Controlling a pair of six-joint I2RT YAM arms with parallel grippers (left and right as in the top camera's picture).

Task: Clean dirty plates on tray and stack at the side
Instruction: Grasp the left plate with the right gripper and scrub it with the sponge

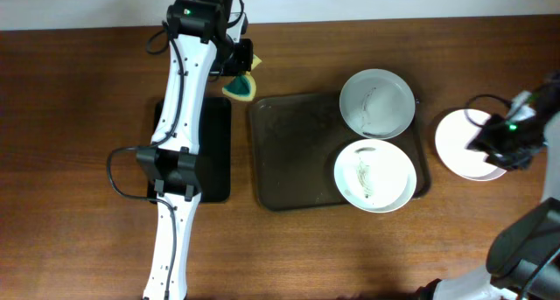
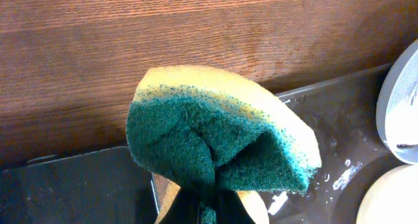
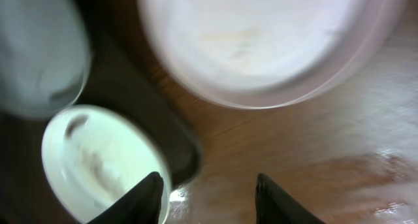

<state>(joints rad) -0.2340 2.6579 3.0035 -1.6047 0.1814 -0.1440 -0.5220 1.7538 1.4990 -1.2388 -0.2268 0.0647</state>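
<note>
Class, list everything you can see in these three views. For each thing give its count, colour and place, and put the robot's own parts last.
plates: three, white; two on the brown tray's right part, both with marks inside; one on the table to the right of the tray.
brown tray: one, dark brown; middle of the table.
black tray: one, black; left of the brown tray, partly under the left arm.
sponge: one, yellow with a green face; held above the brown tray's far left corner.
table: one, brown wood; under everything.
left gripper: one, dark; shut on the sponge.
right gripper: one, dark; open and empty, beside the lone plate.
</note>
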